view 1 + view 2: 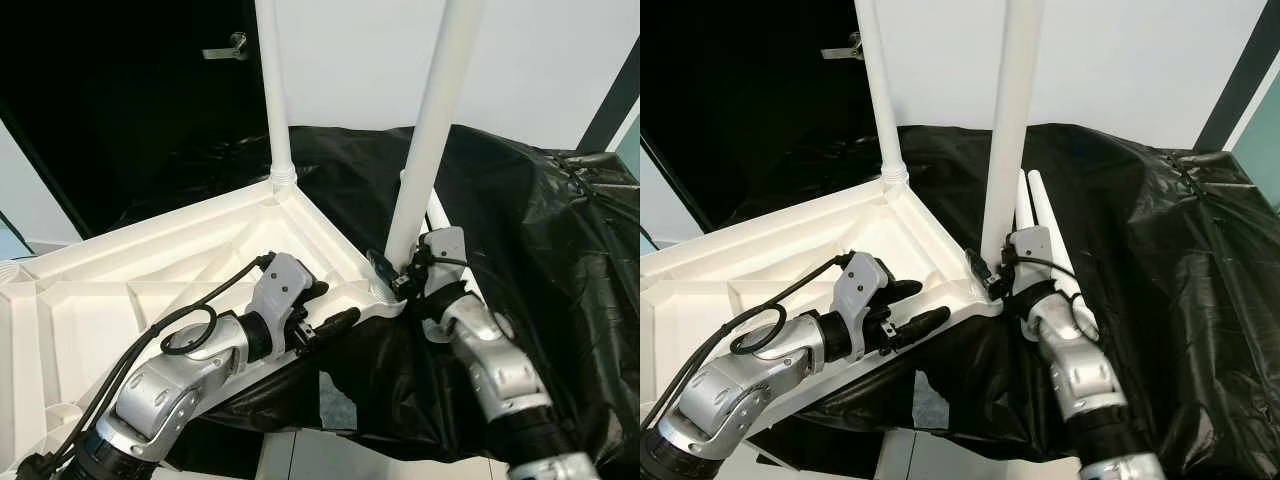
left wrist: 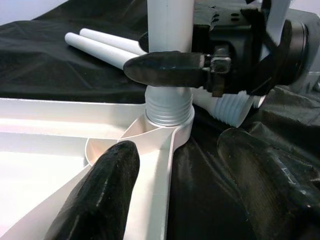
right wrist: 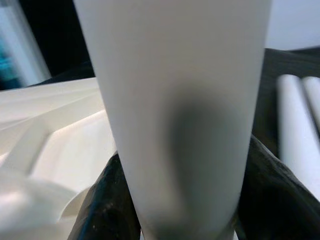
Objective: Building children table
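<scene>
Two white legs stand upright in the upturned white tabletop (image 1: 150, 290), which lies underside up on a black plastic sheet (image 1: 540, 230). From the head camera, the tabletop spreads from the middle out toward 8 o'clock, its ribbed underside facing up. The far leg (image 1: 272, 90) rises from the corner at about 11 o'clock, its threaded collar seated in the socket. The near leg (image 1: 432, 130) stands at the corner near the picture's centre and leans slightly toward 1 o'clock.

The right claw (image 1: 400, 272) is pinching the near leg just above its base, one black finger on each side of the tube; the right wrist camera shows both dark fingers (image 3: 107, 200) pressed against the white tube. The left wrist camera shows this leg's grey-shaded threaded end (image 2: 168, 107) sitting in the corner socket with several thread rings still exposed above it.

The left claw (image 1: 335, 315) is spread, its two black fingers (image 2: 100, 195) apart, one over the tabletop's inner rim and the other outside the edge above the sheet, at about 8 to 9 o'clock from the near leg's base.

Two spare legs (image 1: 1040, 215) lie side by side on the sheet just behind the right claw, touching each other. Beyond the sheet, a pale wall (image 1: 540, 60) lies toward 1 o'clock and a dark door with a handle (image 1: 228, 48) toward 11 o'clock.
</scene>
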Available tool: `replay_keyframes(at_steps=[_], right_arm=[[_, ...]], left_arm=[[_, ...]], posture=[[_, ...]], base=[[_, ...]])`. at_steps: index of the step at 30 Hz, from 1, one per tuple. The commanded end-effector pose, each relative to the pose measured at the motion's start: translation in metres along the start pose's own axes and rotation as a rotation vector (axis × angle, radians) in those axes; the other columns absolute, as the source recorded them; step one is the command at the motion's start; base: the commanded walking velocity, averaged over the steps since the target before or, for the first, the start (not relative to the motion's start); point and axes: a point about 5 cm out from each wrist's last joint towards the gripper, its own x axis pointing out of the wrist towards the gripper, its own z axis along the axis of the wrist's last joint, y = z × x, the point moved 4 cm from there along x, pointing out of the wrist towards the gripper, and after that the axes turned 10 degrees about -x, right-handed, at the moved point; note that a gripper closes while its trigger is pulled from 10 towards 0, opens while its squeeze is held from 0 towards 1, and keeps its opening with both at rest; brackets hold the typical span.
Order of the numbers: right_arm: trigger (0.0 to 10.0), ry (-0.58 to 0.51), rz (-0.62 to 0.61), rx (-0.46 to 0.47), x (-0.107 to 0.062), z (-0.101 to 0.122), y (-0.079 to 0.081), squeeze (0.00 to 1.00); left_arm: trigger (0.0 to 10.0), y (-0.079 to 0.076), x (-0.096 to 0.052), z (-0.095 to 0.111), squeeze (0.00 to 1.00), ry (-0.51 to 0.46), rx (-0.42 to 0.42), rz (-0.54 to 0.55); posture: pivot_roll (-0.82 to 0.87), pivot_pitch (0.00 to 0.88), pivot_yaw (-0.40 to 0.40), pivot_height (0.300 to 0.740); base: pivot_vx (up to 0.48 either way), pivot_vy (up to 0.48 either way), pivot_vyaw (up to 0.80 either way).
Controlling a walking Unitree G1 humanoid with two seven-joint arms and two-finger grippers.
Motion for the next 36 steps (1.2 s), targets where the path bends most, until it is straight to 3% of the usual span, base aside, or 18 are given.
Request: replay_keyframes(at_steps=[1,7,11,12,13,14,15,16,21,23,24,25,31,36], right_arm=[[10.0,0.119,-0.106,0.001,-0.007,-0.023,0.000,0.00],[10.0,0.108,-0.171,0.054,-0.008,-0.017,0.013,0.00],[10.0,0.076,-0.173,0.067,-0.009,-0.011,0.012,0.00],[10.0,0.064,-0.179,0.072,-0.009,-0.009,0.010,0.58],[10.0,0.052,-0.181,0.077,-0.010,-0.007,0.009,0.58],[10.0,0.030,-0.171,0.075,-0.010,-0.003,0.009,0.90],[10.0,0.030,-0.171,0.075,-0.010,-0.003,0.009,0.90],[10.0,-0.003,-0.155,0.075,-0.011,0.002,0.007,1.00],[10.0,-0.061,-0.108,0.092,-0.014,0.011,0.005,1.00],[10.0,-0.096,-0.014,0.101,-0.017,0.014,0.003,1.00],[10.0,-0.107,0.038,0.109,-0.018,0.015,0.004,0.93],[10.0,-0.121,0.085,0.102,-0.019,0.016,0.004,0.00],[10.0,-0.133,0.259,0.090,-0.019,0.017,0.008,0.00],[10.0,-0.116,0.417,0.015,-0.005,0.012,0.002,0.00]], left_arm=[[10.0,-0.003,-0.001,0.002,0.00,0.012,0.021,-0.065],[10.0,0.000,-0.002,0.004,0.00,0.013,0.029,-0.063],[10.0,0.000,-0.003,0.004,0.00,0.013,0.030,-0.062],[10.0,0.000,-0.003,0.005,0.00,0.012,0.030,-0.062],[10.0,0.000,-0.002,0.005,0.00,0.012,0.031,-0.062],[10.0,0.000,-0.002,0.005,0.00,0.010,0.031,-0.062],[10.0,0.000,-0.002,0.005,0.00,0.010,0.031,-0.062],[10.0,0.000,-0.001,0.006,0.00,0.007,0.032,-0.061],[10.0,0.000,0.000,0.008,0.00,0.002,0.033,-0.057],[10.0,0.001,0.000,0.009,0.00,-0.002,0.032,-0.050],[10.0,0.002,0.001,0.009,0.00,-0.004,0.032,-0.049],[10.0,0.002,0.001,0.009,0.00,-0.005,0.032,-0.048],[10.0,0.001,0.001,0.010,0.00,-0.005,0.030,-0.054],[10.0,0.000,0.002,0.010,0.00,-0.009,0.031,-0.060]], posture=[[0.07,0.000,-0.018,0.740],[0.08,0.000,-0.012,0.740],[0.07,0.000,-0.007,0.740],[0.07,0.000,-0.006,0.740],[0.07,0.000,-0.005,0.740],[0.07,0.000,-0.001,0.740],[0.07,0.000,-0.001,0.740],[0.07,0.000,-0.004,0.740],[0.07,0.000,-0.004,0.740],[0.07,0.000,-0.004,0.740],[0.07,0.000,-0.003,0.740],[0.07,0.000,-0.002,0.740],[0.07,0.000,0.002,0.740],[0.08,0.000,0.007,0.740]], base=[[0.000,0.000,0.00],[0.000,0.000,0.00],[0.000,0.000,0.00],[0.000,0.000,0.00],[0.000,0.000,0.00],[0.000,0.000,0.00],[0.000,0.000,0.00],[0.000,0.000,0.00],[0.000,0.000,0.00],[0.000,0.000,0.00],[0.000,0.000,0.00],[0.000,0.000,0.00],[0.000,0.000,0.00],[0.000,0.000,0.00]])
